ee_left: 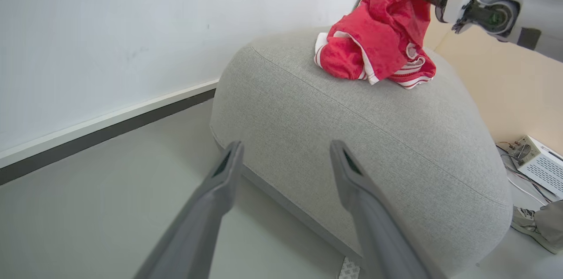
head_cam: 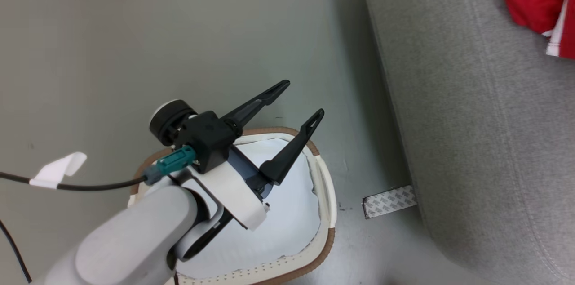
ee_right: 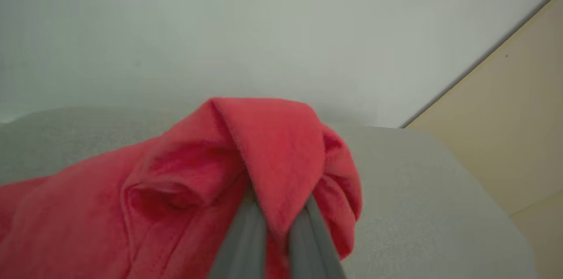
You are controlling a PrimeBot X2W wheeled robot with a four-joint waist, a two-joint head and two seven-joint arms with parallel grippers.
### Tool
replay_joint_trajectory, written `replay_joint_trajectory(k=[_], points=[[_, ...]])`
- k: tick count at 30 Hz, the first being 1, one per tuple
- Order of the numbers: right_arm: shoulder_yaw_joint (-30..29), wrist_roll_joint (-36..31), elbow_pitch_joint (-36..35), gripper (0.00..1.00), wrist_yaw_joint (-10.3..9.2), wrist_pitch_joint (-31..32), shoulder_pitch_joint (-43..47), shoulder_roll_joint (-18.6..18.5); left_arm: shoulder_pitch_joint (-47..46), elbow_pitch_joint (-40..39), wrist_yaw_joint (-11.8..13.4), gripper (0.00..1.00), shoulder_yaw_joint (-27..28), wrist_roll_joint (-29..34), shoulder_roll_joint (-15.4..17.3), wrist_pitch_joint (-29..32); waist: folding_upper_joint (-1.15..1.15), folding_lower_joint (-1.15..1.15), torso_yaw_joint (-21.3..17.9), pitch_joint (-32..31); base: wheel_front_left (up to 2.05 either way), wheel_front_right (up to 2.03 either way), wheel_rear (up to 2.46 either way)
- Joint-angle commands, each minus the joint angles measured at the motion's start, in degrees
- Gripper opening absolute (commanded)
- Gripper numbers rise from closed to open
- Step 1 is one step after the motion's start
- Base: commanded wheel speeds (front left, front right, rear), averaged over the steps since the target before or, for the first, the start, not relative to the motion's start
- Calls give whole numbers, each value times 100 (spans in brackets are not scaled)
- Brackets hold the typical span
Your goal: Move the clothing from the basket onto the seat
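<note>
Head view: left gripper is hovering over the basket, fingers spreading wide and gripping nothing. The seat is lying right of the fingertips, and the clothing is sitting on it well beyond them.
Left wrist view: seat is lying just past both spread fingertips. Clothing is bunching on its top, beyond and right of the right finger.
Right wrist view: right gripper fingers are pressing together, pinching a fold of clothing that is draping over both tips.
Handling: probably light, soft, limp, not fragile. A bunched fold or the white-trimmed hem is looking like the best hold, pinching deep against slipping.
View difference: left wrist view is showing the lower folds resting on the seat while the pinched top is standing raised. Right wrist view is showing the pinch close up. Head view is showing the basket.
</note>
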Motion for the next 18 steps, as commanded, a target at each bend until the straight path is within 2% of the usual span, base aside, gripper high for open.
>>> replay_joint_trajectory(k=[1, 7, 11, 12, 14, 15, 16, 18], points=[[62, -143, 389, 0, -16, 157, -26, -2, -62, 23, -35, 100, 8, 80, -9, -48, 0, -1, 101, 65, 0, 0, 0], [87, -333, 1447, 0, -16, 640, -48, -16, -93, 128, -49, 100, 16, 9, -88, -134, 0, -1, 219, 6, 0, 0, 0], [133, -364, 1729, 0, -16, 663, -29, -18, -56, 195, -26, 100, 20, -24, -99, -180, 0, -1, 236, -87, 0, 0, 0], [145, -367, 1766, 6, -16, 646, -32, -21, -38, 214, -22, 100, 20, -29, -105, -199, 0, -1, 233, -117, 0, 0, 0], [183, -358, 1844, 32, -16, 603, -57, -23, -1, 257, -11, 100, 8, -51, -120, -214, 0, -1, 221, -189, 0, 0, 0], [216, -348, 1881, 95, -16, 575, -77, -38, 15, 279, -7, 100, 4, -63, -126, -232, 0, -1, 213, -234, 0, 0, 0], [259, -329, 1922, 100, -16, 568, -88, -53, 34, 302, -5, 100, -4, -75, -134, -253, 0, -1, 205, -288, 0, 0, 0], [312, -277, 2000, 100, -16, 540, -92, -85, 84, 349, 2, 100, -7, -95, -150, -290, 0, -1, 181, -428, 0, 0, 0]])
